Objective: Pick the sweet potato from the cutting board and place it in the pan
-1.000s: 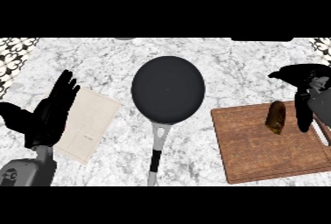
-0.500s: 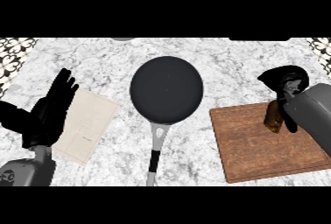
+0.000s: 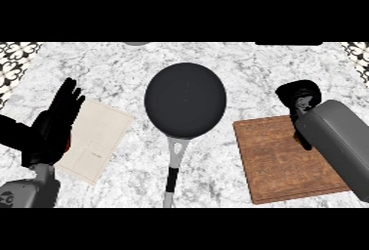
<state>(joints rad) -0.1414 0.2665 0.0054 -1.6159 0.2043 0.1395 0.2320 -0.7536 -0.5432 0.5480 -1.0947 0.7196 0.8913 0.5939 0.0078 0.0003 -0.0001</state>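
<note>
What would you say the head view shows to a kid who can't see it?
The robot's right hand reaches down over the wooden cutting board, hiding the sweet potato. A black pan sits mid-counter, and the left hand rests open beside a cloth.

1 pan (image 3: 185, 100), 1 cutting board (image 3: 284, 161), 1 cloth (image 3: 93, 140), 2 hands.

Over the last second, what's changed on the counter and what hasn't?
The right robot hand and its forearm have come in over the far edge of the cutting board, where the sweet potato stood; its fingers are curled there and the sweet potato is now hidden, so a grasp looks likely but isn't confirmed. Unchanged: the pan, the cloth, the board, and the left robot hand, open at the left.
</note>
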